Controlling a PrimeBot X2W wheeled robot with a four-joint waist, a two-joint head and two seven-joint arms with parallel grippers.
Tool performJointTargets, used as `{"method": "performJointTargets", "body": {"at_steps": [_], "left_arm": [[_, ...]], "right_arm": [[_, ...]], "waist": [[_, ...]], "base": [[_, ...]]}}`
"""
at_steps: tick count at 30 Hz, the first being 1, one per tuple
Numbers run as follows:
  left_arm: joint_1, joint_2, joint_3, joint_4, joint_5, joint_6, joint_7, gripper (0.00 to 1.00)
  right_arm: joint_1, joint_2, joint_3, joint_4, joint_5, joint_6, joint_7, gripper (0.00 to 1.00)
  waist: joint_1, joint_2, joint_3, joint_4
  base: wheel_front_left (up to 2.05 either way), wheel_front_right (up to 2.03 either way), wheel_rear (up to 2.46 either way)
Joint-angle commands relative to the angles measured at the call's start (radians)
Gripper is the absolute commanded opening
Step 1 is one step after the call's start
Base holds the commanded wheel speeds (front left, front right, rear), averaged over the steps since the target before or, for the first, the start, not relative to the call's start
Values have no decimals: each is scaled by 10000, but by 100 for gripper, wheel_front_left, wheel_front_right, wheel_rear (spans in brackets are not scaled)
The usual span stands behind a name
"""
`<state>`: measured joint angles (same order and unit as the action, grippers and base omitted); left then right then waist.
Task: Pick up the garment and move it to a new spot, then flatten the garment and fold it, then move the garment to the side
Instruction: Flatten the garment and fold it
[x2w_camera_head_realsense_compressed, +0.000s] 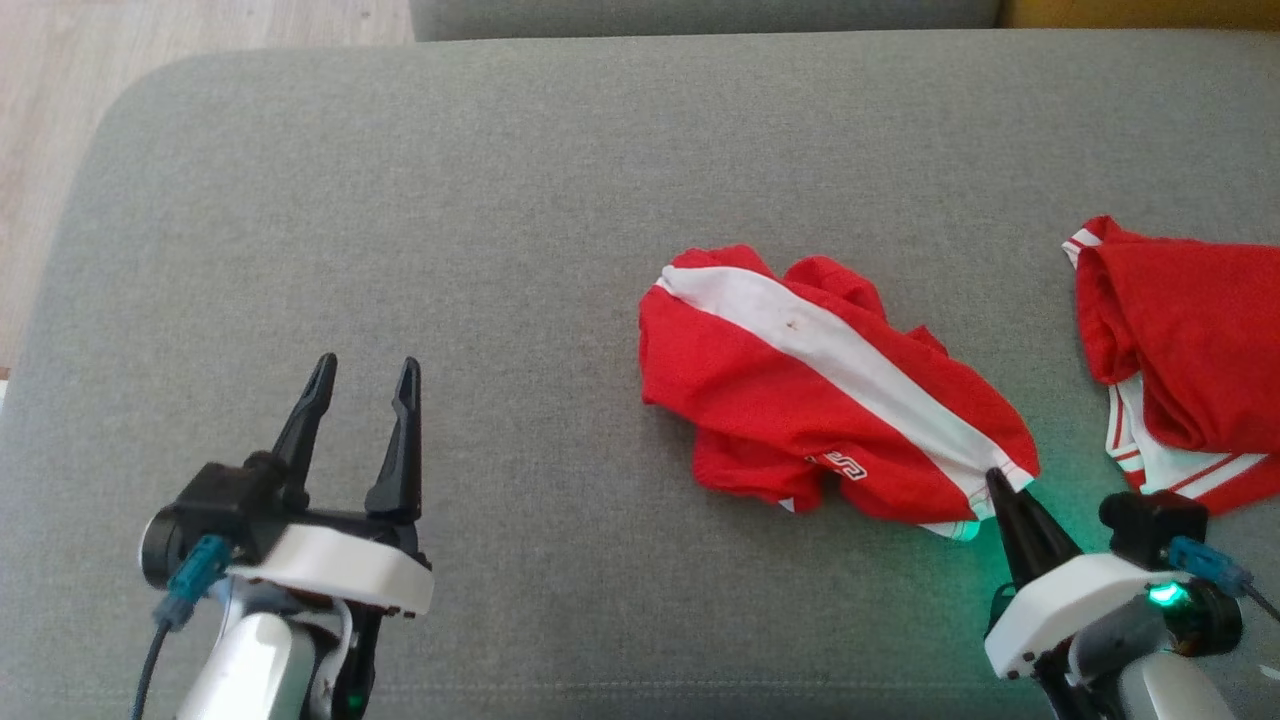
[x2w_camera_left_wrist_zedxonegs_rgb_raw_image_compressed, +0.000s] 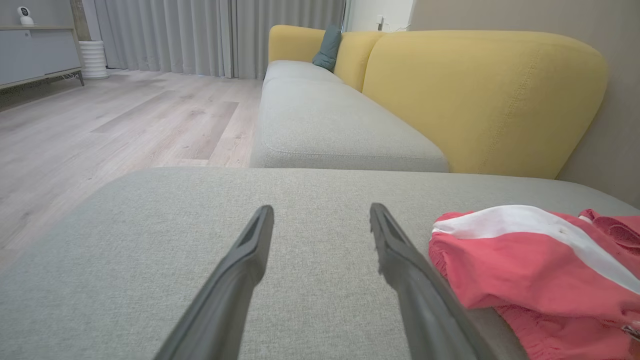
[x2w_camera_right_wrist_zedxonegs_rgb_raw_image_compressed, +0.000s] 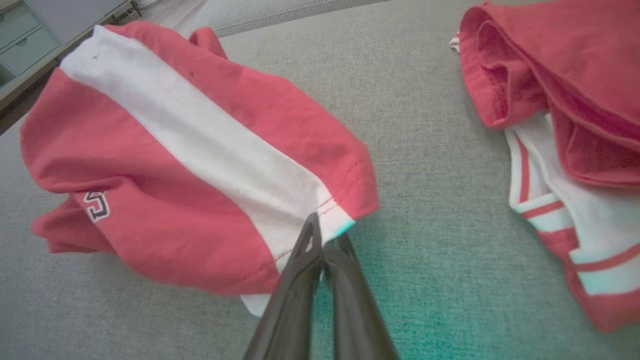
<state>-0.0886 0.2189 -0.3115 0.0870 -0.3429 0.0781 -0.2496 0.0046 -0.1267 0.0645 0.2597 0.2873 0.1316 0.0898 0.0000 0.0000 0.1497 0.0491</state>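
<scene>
**Pinching the garment (x2w_camera_head_realsense_compressed: 800, 400) by its hem**

Crumpled right of centre on the grey sofa cushion (x2w_camera_head_realsense_compressed: 500, 200), red with a broad white stripe. Clamped at the stripe's near hem by the right end effector (x2w_camera_right_wrist_zedxonegs_rgb_raw_image_compressed: 322, 232), fingers pressed together on the fabric, green glow on the cushion beside. At lower left over bare cushion, well apart from the cloth: left end effector (x2w_camera_head_realsense_compressed: 366, 365), fingers spread, holding nothing. Near the right edge, lying apart, a second red-and-white garment (x2w_camera_head_realsense_compressed: 1190, 330).

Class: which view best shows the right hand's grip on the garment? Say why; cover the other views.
Right wrist view: up close, the right hand pinches the garment at its white hem. Head view shows the pinch small; left wrist view shows the garment's other end.
</scene>
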Motion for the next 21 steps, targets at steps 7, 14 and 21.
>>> {"method": "performJointTargets", "body": {"at_steps": [7,14,21], "left_arm": [[-529,-5,442,-196,201,-76,-122,100],[-376,-27,547,-170,285,-91,-122,100],[-221,-31,590,-173,382,-37,-122,100]], "right_arm": [[-456,44,294,-390,-191,-9,-492,100],[-502,13,111,-1285,-325,-9,-1040,100],[-547,8,-30,-2476,-673,-9,-1065,100]], "waist": [[0,0,-66,-55],[0,0,-284,-120],[0,0,-471,-162]], "base": [[0,0,0],[0,0,0],[0,0,0]]}}
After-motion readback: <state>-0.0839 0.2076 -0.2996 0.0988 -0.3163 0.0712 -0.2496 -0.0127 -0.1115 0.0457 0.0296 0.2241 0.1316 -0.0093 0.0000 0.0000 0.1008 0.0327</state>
